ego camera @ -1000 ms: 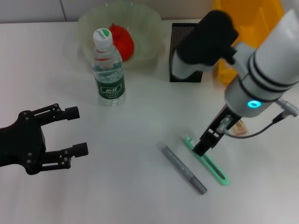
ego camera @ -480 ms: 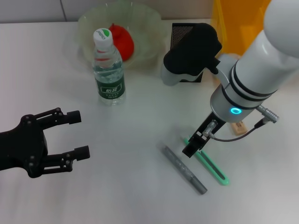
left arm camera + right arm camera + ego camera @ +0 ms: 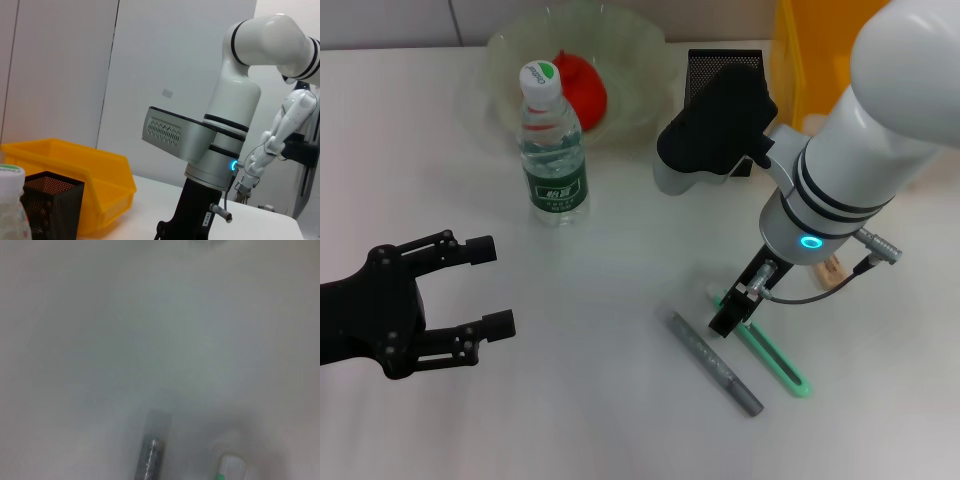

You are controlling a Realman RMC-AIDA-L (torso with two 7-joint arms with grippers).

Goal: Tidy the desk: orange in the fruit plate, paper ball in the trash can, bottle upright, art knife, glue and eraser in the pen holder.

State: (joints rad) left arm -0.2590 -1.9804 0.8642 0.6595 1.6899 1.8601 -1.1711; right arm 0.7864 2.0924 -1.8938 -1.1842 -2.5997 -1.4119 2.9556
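right gripper [image 3: 732,318] low over green art knife [image 3: 765,346], grip state unclear; grey glue stick [image 3: 714,363] just beside; centre before closing; left gripper [image 3: 470,288] released, idle.

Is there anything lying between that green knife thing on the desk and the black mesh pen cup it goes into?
Nothing on the table does. Only the right arm itself hangs over that stretch, its right gripper at the green art knife, the pen holder behind.

The right gripper [image 3: 725,322] sits low over the far end of a flat green art knife [image 3: 767,347], lying on the desk. Just beside it, toward the left arm, lies a grey stick [image 3: 713,362], roughly parallel.
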